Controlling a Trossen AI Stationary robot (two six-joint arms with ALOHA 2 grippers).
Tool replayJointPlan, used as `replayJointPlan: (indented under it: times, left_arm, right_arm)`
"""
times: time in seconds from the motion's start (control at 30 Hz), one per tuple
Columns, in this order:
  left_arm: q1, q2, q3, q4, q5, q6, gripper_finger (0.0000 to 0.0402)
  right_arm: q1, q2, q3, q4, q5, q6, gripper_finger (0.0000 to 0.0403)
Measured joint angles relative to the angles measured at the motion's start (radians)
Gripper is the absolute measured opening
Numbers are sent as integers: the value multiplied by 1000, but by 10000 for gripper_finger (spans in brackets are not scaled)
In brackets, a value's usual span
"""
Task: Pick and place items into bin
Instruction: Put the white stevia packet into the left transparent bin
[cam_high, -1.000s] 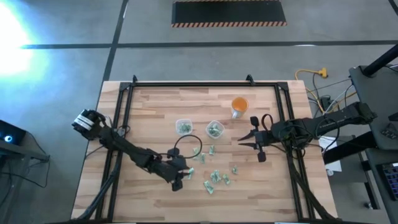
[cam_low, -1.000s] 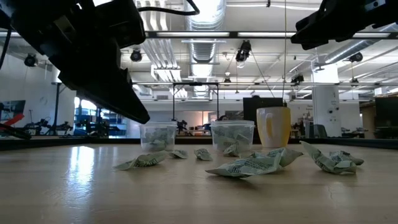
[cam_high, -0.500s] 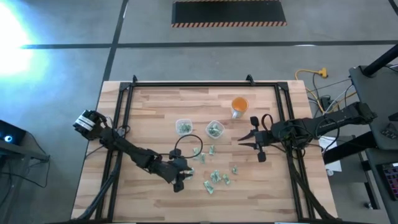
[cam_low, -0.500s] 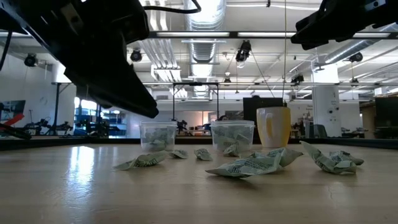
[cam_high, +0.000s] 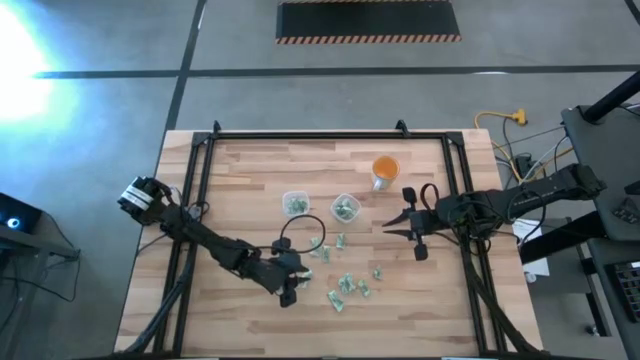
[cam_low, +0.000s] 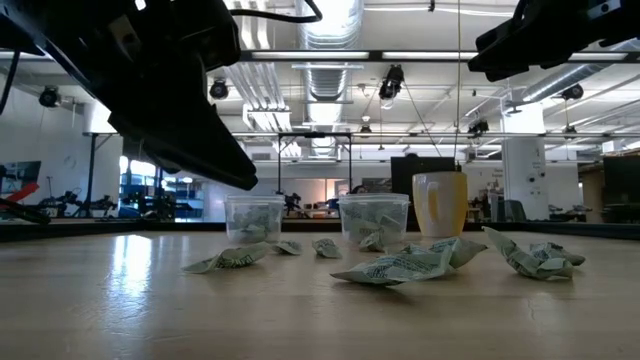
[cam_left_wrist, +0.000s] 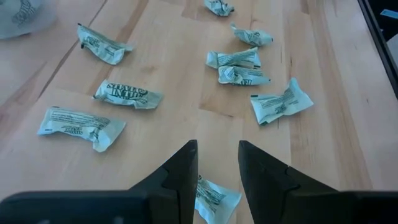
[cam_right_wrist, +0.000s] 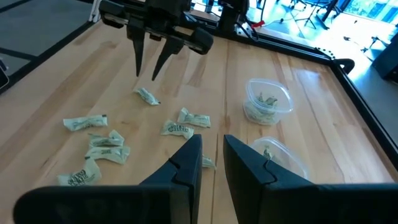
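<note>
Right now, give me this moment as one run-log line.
left gripper: open, empty, above a pale green-and-white wrapper | right gripper: open, empty, waiting | two clear plastic cups: hold wrappers | orange cup: untouched

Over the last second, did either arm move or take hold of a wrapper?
The left gripper slid a little toward the loose wrappers early in that second, then held; its jaws are open, hanging over one wrapper, nothing gripped. The right gripper, the two clear cups and the orange cup stayed as they were.
</note>
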Motion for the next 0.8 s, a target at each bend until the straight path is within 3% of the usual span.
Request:
replayJointPlan:
  times: [0.2,0.53,0.8]
  left_arm:
    - [0,28,0,-7,1,7,104]
    - [0,60,-1,-5,9,-3,162]
    - [0,81,-1,-2,35,-5,167]
  right_arm:
    - [0,0,-2,-1,0,-3,57]
    - [0,0,-4,-15,0,-3,57]
    - [0,0,-4,-16,0,-3,57]
